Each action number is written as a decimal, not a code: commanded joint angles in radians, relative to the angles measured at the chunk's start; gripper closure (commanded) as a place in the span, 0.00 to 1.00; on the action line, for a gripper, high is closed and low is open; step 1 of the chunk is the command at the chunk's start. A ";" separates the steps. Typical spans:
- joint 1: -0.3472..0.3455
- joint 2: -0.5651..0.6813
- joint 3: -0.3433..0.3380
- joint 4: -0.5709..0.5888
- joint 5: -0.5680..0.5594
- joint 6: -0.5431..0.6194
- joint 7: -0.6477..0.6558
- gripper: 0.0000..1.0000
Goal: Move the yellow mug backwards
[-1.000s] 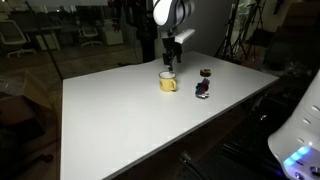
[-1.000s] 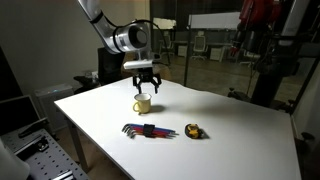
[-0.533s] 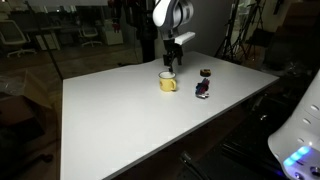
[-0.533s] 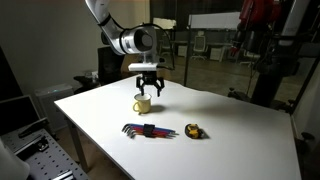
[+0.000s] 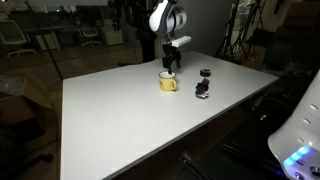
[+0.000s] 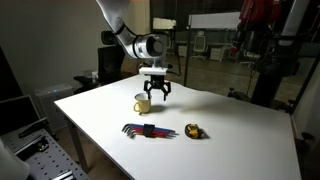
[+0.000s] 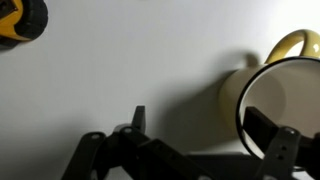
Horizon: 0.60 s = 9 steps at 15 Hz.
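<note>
**Approach to grasp: claw open over mug rim, mug not yet held**

Object: small pale-yellow cylindrical mug (image 5: 168,83) with a dark rim and a small side handle. It stands upright on the white counter (image 5: 110,125), toward the far side where the arm reaches in. Both exterior views show it (image 6: 141,104) resting on the surface, not lifted.

Claw: black two-finger claw (image 5: 171,69), pointing straight down and spread wide, with nothing between the fingers. In an exterior view the claw (image 6: 156,96) sits just beside and slightly above the mug, offset to its side, not centred. In the wrist view one fingertip (image 7: 268,132) overlaps the mug's open mouth (image 7: 290,90), while the other hangs over bare counter (image 7: 120,60). The height above the rim cannot be read.

Others: a small round yellow-and-black object (image 6: 194,131) and a dark blue-and-red bundle of small tools (image 6: 148,131) lie nearer the counter's front edge, well apart from the mug.

Step, as judged: end of approach, aligning for a wall pinch with one finger inside and one outside. No contact is confirmed.

Next move calls for:
- a straight descent so the inner finger clears the rim without knocking it;
- a close on the wall, away from the handle (image 7: 292,42);
- a low lift or slide backwards, probably toward the arm's base, keeping the mug upright.

Risk: the off-centre pinch may tip or spin the light mug as the claw closes.
</note>
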 commanded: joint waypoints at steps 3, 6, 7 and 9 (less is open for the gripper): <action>0.027 0.131 0.012 0.222 -0.014 -0.147 0.002 0.00; 0.045 0.168 0.015 0.287 -0.020 -0.195 0.007 0.00; 0.049 0.178 0.016 0.301 -0.020 -0.201 0.009 0.25; 0.058 0.188 0.017 0.319 -0.022 -0.214 0.010 0.32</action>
